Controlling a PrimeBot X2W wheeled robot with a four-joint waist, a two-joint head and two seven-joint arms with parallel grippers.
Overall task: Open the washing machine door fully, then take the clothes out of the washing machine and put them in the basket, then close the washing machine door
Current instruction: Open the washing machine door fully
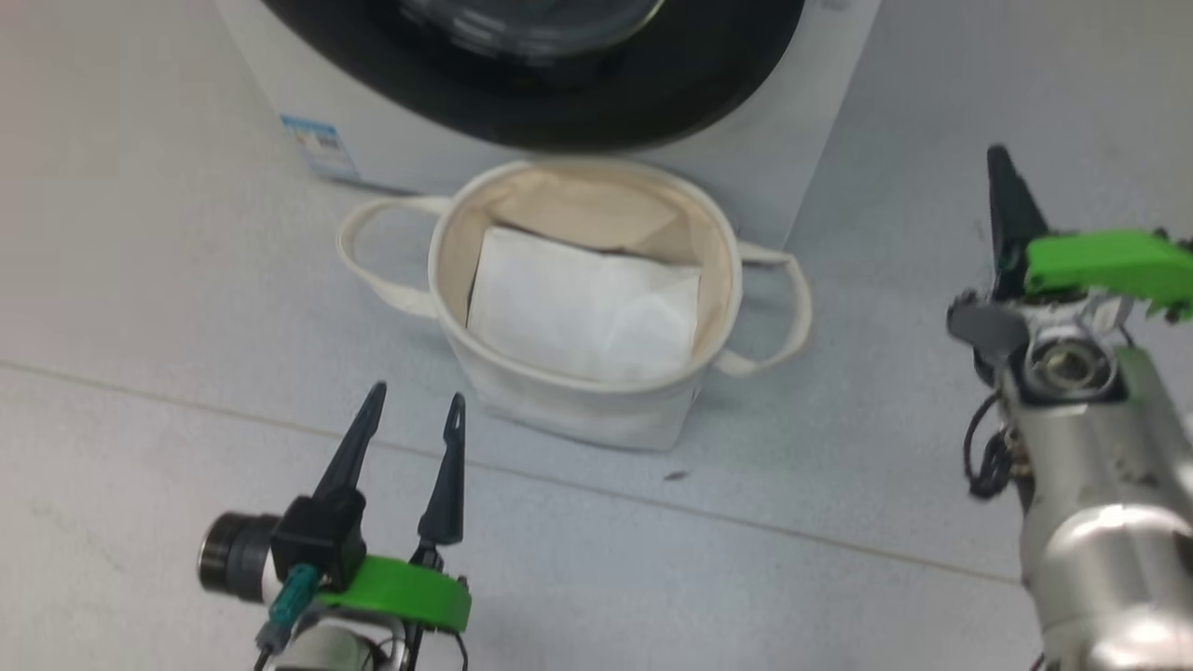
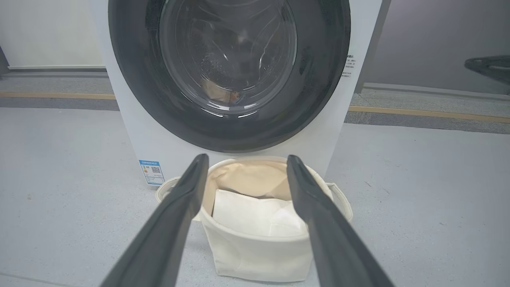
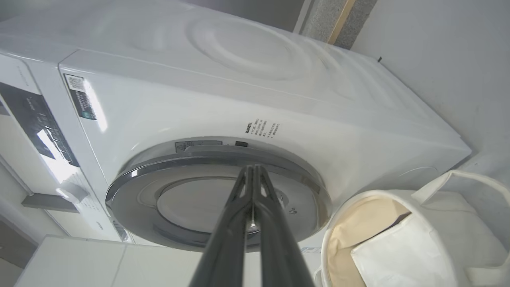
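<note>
- Behind the bulging glass of the washing machine door (image 2: 229, 59), the clothes (image 2: 223, 92) are barely showing: only an orange-brown scrap low down, too dim to read; the head view is cutting the door off at the top
- Counting: one washing machine (image 2: 131, 131); one basket (image 2: 259, 255) sitting on the floor (image 1: 186, 280) just in front, below the slightly open door; two looped handles (image 1: 803, 312); one white sheet (image 1: 582, 308) lying inside
- Rim is gleaming glossy black; basket is looking soft, round, cream canvas; sheet flat, creased
- Left gripper (image 1: 417, 394) is hovering short of the basket, fingers spread, empty; right gripper (image 3: 253, 169) is pointing at the door, fingers pressed together, gripping nothing; contact unclear
</note>
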